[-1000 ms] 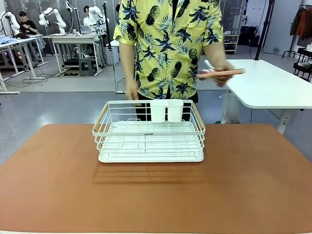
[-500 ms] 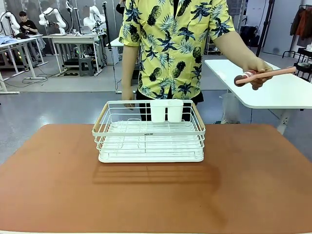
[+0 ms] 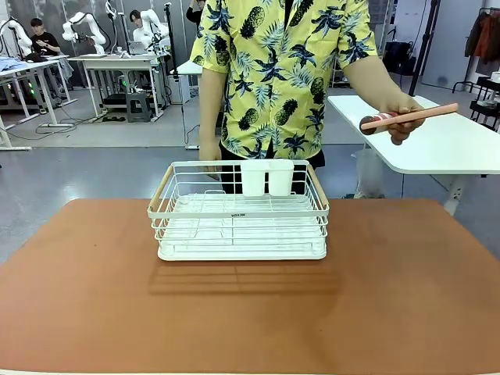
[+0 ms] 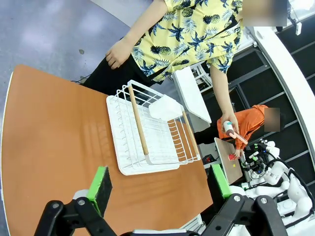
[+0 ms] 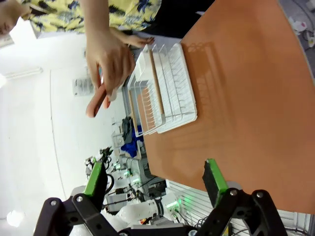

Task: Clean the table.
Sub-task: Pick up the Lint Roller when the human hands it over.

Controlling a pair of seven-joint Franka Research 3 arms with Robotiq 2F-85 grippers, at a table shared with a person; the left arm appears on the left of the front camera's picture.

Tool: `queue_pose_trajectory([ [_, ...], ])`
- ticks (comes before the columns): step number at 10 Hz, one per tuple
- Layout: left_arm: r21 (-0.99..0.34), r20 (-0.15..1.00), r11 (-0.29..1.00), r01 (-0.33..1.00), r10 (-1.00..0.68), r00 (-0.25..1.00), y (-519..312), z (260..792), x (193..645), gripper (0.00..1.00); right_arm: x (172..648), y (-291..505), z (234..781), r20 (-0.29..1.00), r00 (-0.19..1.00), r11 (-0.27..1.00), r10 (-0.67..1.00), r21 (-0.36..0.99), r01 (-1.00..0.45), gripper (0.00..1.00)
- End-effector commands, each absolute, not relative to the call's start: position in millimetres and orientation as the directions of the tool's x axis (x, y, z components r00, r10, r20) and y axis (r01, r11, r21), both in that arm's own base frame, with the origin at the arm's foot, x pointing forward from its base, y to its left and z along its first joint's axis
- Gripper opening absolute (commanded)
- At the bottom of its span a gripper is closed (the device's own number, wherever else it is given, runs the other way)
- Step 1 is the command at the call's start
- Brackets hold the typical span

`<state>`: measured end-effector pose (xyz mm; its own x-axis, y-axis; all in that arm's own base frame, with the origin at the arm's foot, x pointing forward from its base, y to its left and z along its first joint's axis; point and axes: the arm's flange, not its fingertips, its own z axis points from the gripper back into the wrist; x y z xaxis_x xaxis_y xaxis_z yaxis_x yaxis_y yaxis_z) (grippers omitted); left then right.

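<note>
**Desk.** The desk (image 3: 406, 297) lies below and ahead of both pincers. A white wire rack (image 3: 238, 211) stands on it, centred between the left and right edges and close to the far edge. The rack's long axis is parallel to that edge. Two white cups (image 3: 267, 177) are set against the rack's far wall.

**Pincers.** The left pincer (image 4: 160, 181) is spread wide, with nothing between its green pads. The right pincer (image 5: 153, 177) is likewise spread wide and holds nothing. Both are seen well apart from the rack, on the near side of the desk.

**Person.** A person stands at the far edge.
- One hand (image 3: 402, 117) is held out beyond the far right corner, off the desk and above its level. A slender pink tool (image 3: 422, 114) is gripped in it.
- The tool's long axis runs roughly parallel to the far edge and is tilted slightly upward toward the right. The dark round end behind it belongs to a second object in the same hand.
- The kind of tool cannot be told with certainty.
- The other hand (image 3: 208, 152) hangs just behind the rack's far left corner.

**Coming move.** The move is judged to turn on one relation: the tool lies toward the right edge, so the right pincer is the nearer one. If the tool is to be received, an approach across its long axis is judged suitable, with the jaws closed on the free end. No cleaning contact with the desk is seen.
</note>
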<state>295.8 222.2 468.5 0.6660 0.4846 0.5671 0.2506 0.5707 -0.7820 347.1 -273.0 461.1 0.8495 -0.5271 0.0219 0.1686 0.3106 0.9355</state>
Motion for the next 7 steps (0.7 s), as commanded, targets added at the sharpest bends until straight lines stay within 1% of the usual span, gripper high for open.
queue_pose_trajectory([
  [1,-0.783,0.568,0.569,0.252,0.487,0.664,223.0,469.0,295.7,1.00,338.3,-248.0,494.6,-0.077,0.816,0.310,-0.573,0.901,0.303,1.00],
  [3,-0.783,0.568,0.569,0.252,0.487,0.664,223.0,469.0,295.7,1.00,340.2,-219.9,519.2,-0.147,0.794,0.311,-0.590,0.866,0.392,1.00],
  [5,-0.783,0.568,0.569,0.252,0.487,0.664,223.0,469.0,295.7,1.00,347.6,-177.1,528.9,-0.174,0.773,0.273,-0.610,0.870,0.411,1.00],
  [6,-0.783,0.568,0.569,0.252,0.487,0.664,223.0,469.0,295.7,1.00,350.1,-160.6,530.9,-0.127,0.761,0.298,-0.636,0.869,0.395,1.00],
  [7,-0.783,0.568,0.569,0.252,0.487,0.664,223.0,469.0,295.7,1.00,350.6,-145.3,531.9,-0.122,0.754,0.307,-0.646,0.862,0.403,1.00],
])
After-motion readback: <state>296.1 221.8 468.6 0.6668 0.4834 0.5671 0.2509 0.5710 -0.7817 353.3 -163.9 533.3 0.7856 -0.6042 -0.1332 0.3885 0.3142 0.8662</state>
